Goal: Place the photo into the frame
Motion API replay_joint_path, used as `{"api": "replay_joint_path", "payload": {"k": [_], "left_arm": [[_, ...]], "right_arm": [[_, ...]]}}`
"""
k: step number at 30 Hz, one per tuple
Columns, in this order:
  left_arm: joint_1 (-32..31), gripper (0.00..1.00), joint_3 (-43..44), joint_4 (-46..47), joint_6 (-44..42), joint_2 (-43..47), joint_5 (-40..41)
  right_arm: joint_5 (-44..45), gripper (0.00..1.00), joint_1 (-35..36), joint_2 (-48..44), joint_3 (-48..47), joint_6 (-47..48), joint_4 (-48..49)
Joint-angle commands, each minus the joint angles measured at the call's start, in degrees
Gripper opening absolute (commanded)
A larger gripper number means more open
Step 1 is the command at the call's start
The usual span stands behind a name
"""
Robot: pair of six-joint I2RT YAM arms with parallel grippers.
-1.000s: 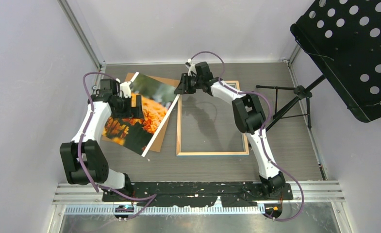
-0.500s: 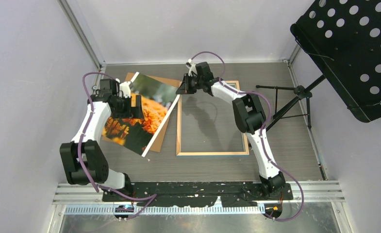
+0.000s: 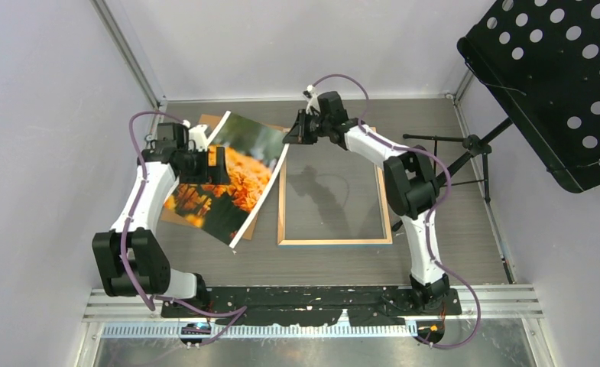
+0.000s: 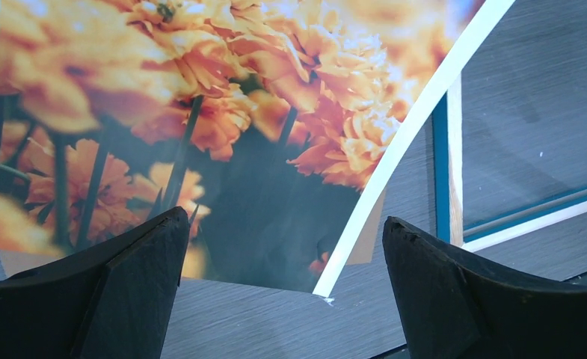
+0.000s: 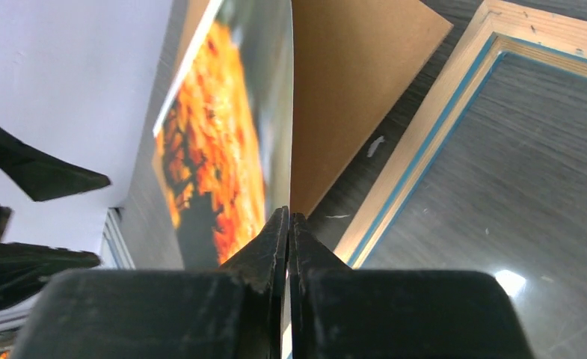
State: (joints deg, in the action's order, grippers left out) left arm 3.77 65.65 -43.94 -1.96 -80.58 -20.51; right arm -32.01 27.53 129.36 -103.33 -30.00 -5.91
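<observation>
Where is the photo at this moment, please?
In the top view the photo is left of the frame, held over the brown backing board, its far right corner pinched in the right gripper.

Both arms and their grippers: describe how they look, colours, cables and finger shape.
The left arm and right arm match: white links joined by bulky black joint housings, each with a purple cable looping alongside. The left gripper and right gripper have matte black, wedge-shaped fingers.
</observation>
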Motion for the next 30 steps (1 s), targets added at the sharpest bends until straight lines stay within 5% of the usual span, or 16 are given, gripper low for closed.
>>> {"api": "replay_joint_path", "payload": {"k": [1, 16, 30], "left_arm": [[-5.4, 1.00, 4.5, 1.0, -0.3, 1.1, 1.0], [-34.1, 1.00, 9.0, 11.0, 5.0, -1.2, 29.1], [-39.6, 1.00, -0.8, 24.4, 1.5, -4.5, 36.2]], "right_arm": [[2.5, 0.06, -0.4, -9.7, 3.9, -5.6, 2.7], [1.9, 0.06, -1.1, -19.0, 10.3, -17.5, 5.5], [-0.7, 0.06, -2.6, -19.2, 13.8, -22.5, 9.4]]}}
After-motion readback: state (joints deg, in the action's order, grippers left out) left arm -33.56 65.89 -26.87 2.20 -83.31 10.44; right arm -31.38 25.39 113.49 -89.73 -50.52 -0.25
